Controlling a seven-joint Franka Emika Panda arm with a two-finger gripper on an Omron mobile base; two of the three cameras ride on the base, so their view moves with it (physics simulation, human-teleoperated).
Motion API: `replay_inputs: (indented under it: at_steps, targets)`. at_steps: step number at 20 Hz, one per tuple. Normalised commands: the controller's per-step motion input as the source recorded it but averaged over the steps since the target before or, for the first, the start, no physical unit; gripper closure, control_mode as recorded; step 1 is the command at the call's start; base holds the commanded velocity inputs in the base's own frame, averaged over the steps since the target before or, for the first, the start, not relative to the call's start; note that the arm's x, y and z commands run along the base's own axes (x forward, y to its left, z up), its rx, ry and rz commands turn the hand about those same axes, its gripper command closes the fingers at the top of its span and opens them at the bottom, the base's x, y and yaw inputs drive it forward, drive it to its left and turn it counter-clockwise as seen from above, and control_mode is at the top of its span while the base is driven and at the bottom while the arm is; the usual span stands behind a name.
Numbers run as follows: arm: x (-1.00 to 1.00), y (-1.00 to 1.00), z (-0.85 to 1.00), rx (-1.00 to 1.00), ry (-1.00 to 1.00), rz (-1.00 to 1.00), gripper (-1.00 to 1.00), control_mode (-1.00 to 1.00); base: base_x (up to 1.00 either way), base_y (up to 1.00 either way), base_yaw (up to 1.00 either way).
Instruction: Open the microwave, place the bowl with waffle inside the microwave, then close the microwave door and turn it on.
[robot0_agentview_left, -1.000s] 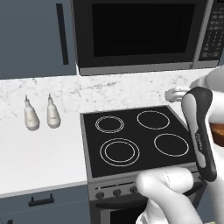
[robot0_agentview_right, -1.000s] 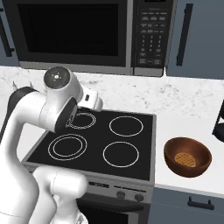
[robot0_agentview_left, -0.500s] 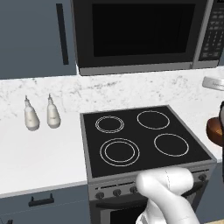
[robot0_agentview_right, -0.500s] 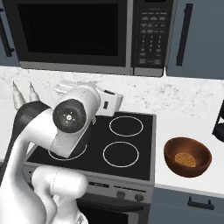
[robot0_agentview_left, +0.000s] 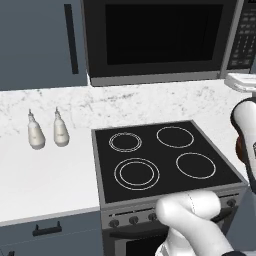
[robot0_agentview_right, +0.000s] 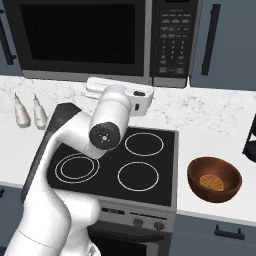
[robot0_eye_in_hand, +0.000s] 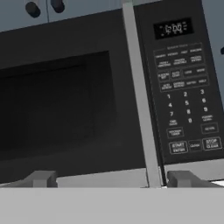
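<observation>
Microwave door (robot0_agentview_right: 82, 40): shut, unopened. Bowl (robot0_agentview_right: 214, 178) with waffle: set on counter (robot0_agentview_right: 220, 142) near its front edge, beside stovetop (robot0_agentview_right: 120, 162). Gripper (robot0_eye_in_hand: 111, 178): spread, nothing held, faced toward microwave (robot0_eye_in_hand: 109, 92). All steps outstanding.

A black stovetop (robot0_agentview_left: 163, 157) with four white rings is set into the white marble desk (robot0_agentview_left: 45, 175), and a row of dark knobs (robot0_agentview_left: 134, 220) runs along its front edge. Two small white bottles (robot0_agentview_left: 47, 131) stand upright just beside each other on the desk, left of the stovetop. A dark object (robot0_agentview_right: 250, 140) stands at the right edge of the desk, and grey-blue cabinets (robot0_agentview_left: 40, 42) with dark handles hang above.
</observation>
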Motion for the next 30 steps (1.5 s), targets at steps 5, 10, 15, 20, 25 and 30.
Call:
replay_inputs:
  at_steps: [5,10,15,20,25,30]
  targets:
    - [0.52,-0.5,0.28,0.0,-0.01,0.0,-1.0,-1.0,0.0,0.0,0.0]
    - [0.26,-0.49,0.17,0.0,0.02,0.01,-1.0,-1.0,0.0,0.0,0.0]
    - [0.31,-0.03,0.0,0.0,0.0,0.0,-1.0,-1.0,0.0,0.0,0.0]
    - [0.6,0.0,0.0,0.0,0.01,0.0,-1.0,-1.0,0.0,0.0,0.0]
    - [0.63,0.0,0.0,0.0,0.02,0.0,-1.0,-1.0,0.0,0.0,0.0]
    - [0.62,0.0,0.0,0.0,0.05,0.01,-1.0,-1.0,0.0,0.0,0.0]
